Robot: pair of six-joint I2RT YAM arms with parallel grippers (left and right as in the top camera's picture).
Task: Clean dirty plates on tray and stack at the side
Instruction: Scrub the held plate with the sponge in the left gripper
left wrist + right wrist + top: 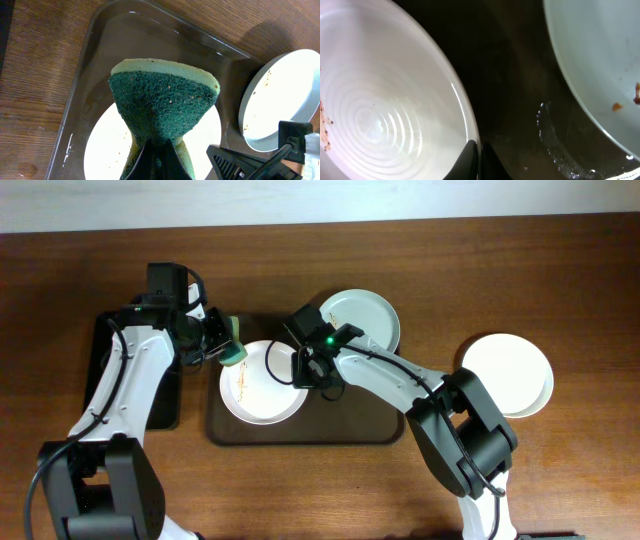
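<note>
Green sponge (pixel 162 107); black tray (pixel 168 402) left; wooden table (pixel 580 480).

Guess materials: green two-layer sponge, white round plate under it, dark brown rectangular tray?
green two-layer sponge: foam with coarse scouring face, matte, open pores.
white round plate: glazed ceramic or melamine, glossy; highlights on concentric rings.
dark brown rectangular tray: probably plastic, smooth, sheeny rim.

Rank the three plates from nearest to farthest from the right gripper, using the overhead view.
1. left white plate, on the tray: fingers of the right gripper pinch its rim.
2. blue-green plate, at the tray's back-right corner.
3. right white plate, off the tray, far right.
</note>
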